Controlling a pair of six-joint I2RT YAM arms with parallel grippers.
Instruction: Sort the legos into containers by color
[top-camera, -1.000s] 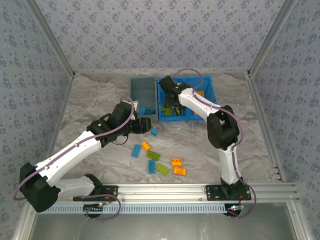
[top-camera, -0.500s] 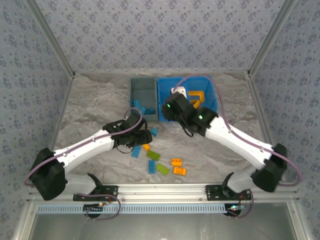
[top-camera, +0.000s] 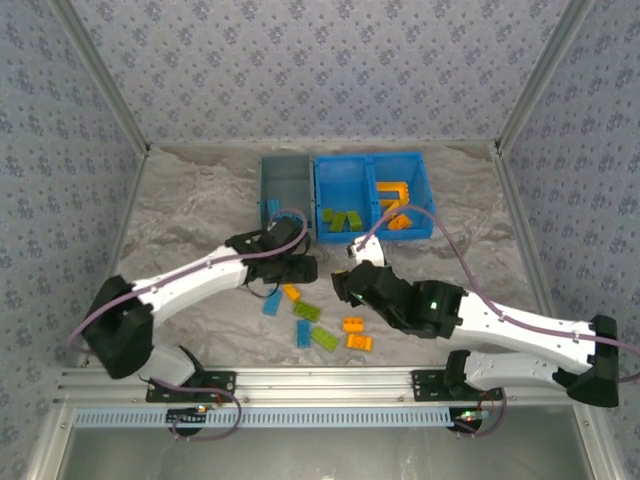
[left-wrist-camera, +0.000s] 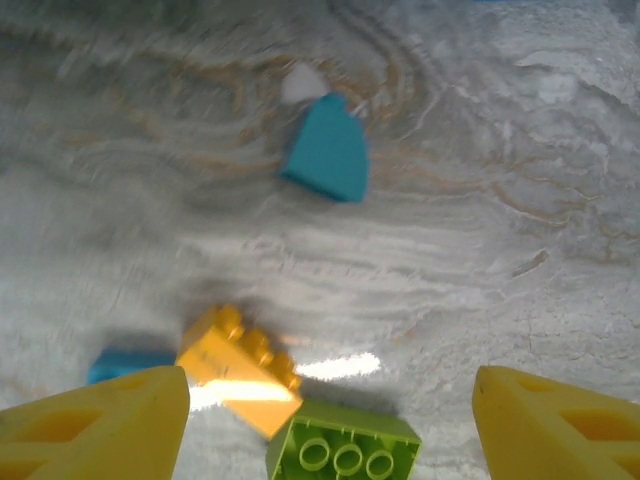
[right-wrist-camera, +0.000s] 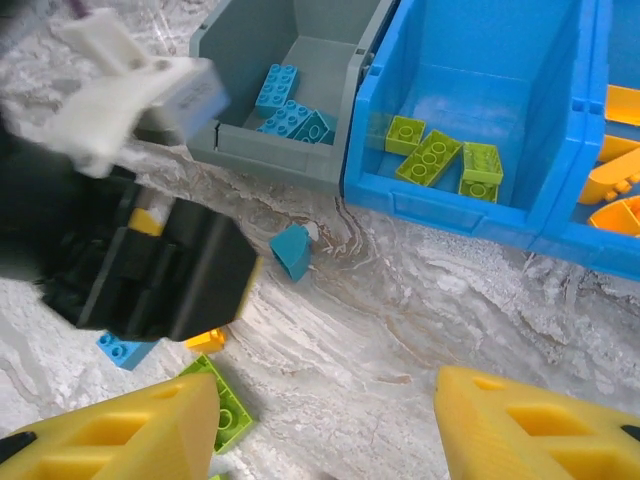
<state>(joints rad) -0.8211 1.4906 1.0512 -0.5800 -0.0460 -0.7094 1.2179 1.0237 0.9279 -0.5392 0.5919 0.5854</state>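
Note:
Loose legos lie mid-table: two blue bricks (top-camera: 271, 303), an orange brick (top-camera: 291, 292), green bricks (top-camera: 308, 312) and two more orange ones (top-camera: 352, 324). My left gripper (top-camera: 297, 268) hangs open just above them. Between its yellow fingers (left-wrist-camera: 95, 425) I see the orange brick (left-wrist-camera: 238, 365) and an upside-down green brick (left-wrist-camera: 345, 445), with a teal piece (left-wrist-camera: 328, 160) farther off. My right gripper (top-camera: 352, 285) is open and empty over bare table, its fingers (right-wrist-camera: 120, 435) wide apart. The grey-blue bin (right-wrist-camera: 300, 45) holds blue bricks; the blue bin (right-wrist-camera: 480, 90) holds green bricks (right-wrist-camera: 430, 158) and orange pieces (right-wrist-camera: 615, 170).
The two grippers are close together, the left gripper's black body (right-wrist-camera: 140, 265) filling the left side of the right wrist view. Both bins (top-camera: 345, 185) stand side by side at the back of the table. Patterned walls enclose the table on three sides.
The right arm has swung away from the blue bin and risen over mid-table beside the left gripper. The left gripper has shifted slightly right, over the loose bricks.

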